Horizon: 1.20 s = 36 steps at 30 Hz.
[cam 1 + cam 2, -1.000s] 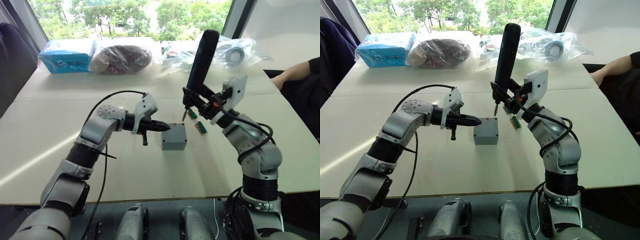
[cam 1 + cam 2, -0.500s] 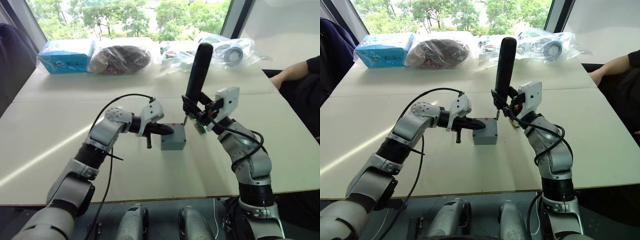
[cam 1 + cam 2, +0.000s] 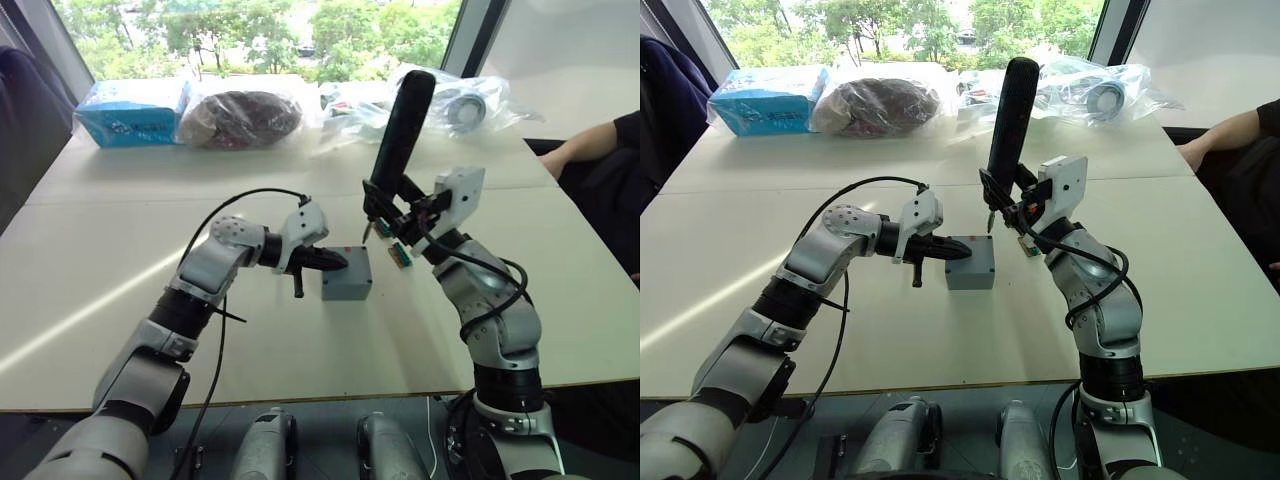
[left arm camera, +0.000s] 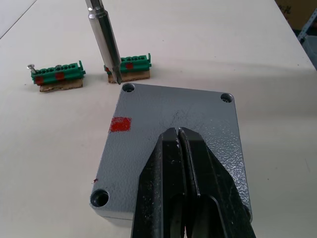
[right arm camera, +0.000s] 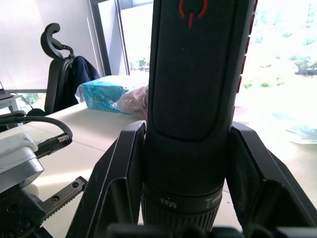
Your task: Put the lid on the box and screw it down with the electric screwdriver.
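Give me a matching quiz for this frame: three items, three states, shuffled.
Items:
1. square grey plastic lid
2. black pen-shaped electric screwdriver
3. left pincer

States:
A. shut, resting on the lid's top
B. seated on the grey box, screw holes at its corners
C. held upright in the right pincer, bit near a lid corner

Pairs: 1-B, 2-C, 3-A

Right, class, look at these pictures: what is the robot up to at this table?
The robot is fastening a lid onto a grey box. Its left tool, fingers shut, presses down on the lid, which already sits on the box. Its right tool grips the electric screwdriver upright, the bit poised just above a corner screw hole, apparently not yet seated. Two green parts lie on the table just beyond the box.
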Motion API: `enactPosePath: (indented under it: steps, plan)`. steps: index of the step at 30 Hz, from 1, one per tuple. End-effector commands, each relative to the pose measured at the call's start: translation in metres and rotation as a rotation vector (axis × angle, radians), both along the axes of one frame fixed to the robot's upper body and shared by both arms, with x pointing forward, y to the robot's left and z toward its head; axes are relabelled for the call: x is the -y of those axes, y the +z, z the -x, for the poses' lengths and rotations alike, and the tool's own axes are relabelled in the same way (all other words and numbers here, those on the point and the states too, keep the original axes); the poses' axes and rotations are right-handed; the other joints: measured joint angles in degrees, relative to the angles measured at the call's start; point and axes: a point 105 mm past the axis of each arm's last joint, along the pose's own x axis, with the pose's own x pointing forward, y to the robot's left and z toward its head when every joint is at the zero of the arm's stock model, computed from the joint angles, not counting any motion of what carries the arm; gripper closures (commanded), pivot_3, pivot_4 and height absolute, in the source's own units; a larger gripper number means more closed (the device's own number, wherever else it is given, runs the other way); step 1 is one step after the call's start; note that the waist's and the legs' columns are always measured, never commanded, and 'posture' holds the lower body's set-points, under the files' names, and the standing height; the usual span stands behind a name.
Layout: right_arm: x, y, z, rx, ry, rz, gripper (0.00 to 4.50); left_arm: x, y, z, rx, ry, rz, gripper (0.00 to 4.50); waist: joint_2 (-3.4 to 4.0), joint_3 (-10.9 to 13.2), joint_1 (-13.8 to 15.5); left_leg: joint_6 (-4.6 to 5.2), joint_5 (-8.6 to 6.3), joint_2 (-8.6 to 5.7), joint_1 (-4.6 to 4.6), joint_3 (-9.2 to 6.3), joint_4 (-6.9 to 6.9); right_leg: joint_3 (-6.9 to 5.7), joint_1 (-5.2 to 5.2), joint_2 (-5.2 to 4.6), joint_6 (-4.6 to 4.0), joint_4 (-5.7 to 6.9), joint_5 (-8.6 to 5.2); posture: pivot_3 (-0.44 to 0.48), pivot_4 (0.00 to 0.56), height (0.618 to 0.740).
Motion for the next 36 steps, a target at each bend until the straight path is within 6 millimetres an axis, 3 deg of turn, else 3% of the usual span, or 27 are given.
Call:
enactPosePath:
  steps: [1, 9, 30, 36]
  plan:
    - [-0.007, 0.018, 0.012, 0.086, 0.032, -0.019, 2.78, -0.001, -0.002, 0.001, 0.000, 0.007, -0.013, 4.50, 0.00, 0.00, -0.01, 0.00, 0.00, 0.00, 0.00, 0.00, 0.00, 0.00, 0.00, 0.00, 0.00, 0.00, 0.00, 0.000, 0.150, 0.740]
    - [-0.006, 0.005, 0.008, 0.074, 0.007, 0.025, 2.78, -0.002, -0.001, 0.000, 0.001, 0.014, -0.011, 4.50, 0.00, 0.00, -0.02, 0.00, 0.00, 0.00, 0.01, 0.00, 0.00, 0.00, 0.01, 0.00, 0.00, 0.00, 0.00, 0.000, 0.150, 0.740]
    - [0.004, -0.006, 0.005, 0.027, -0.008, 0.062, 2.78, -0.002, -0.002, -0.001, 0.002, 0.008, -0.012, 4.50, 0.00, -0.01, 0.11, 0.00, 0.00, 0.00, 0.02, -0.01, 0.00, 0.00, 0.03, 0.00, 0.00, 0.00, 0.00, 0.000, 0.150, 0.740]
    - [-0.001, -0.050, 0.001, -0.119, -0.014, 0.158, 2.78, -0.003, -0.007, 0.001, -0.013, 0.012, -0.018, 4.50, -0.07, -0.17, 0.11, 0.00, 0.00, 0.00, 0.08, -0.01, 0.00, 0.00, 0.11, 0.00, 0.00, -0.01, 0.00, 0.000, 0.150, 0.740]
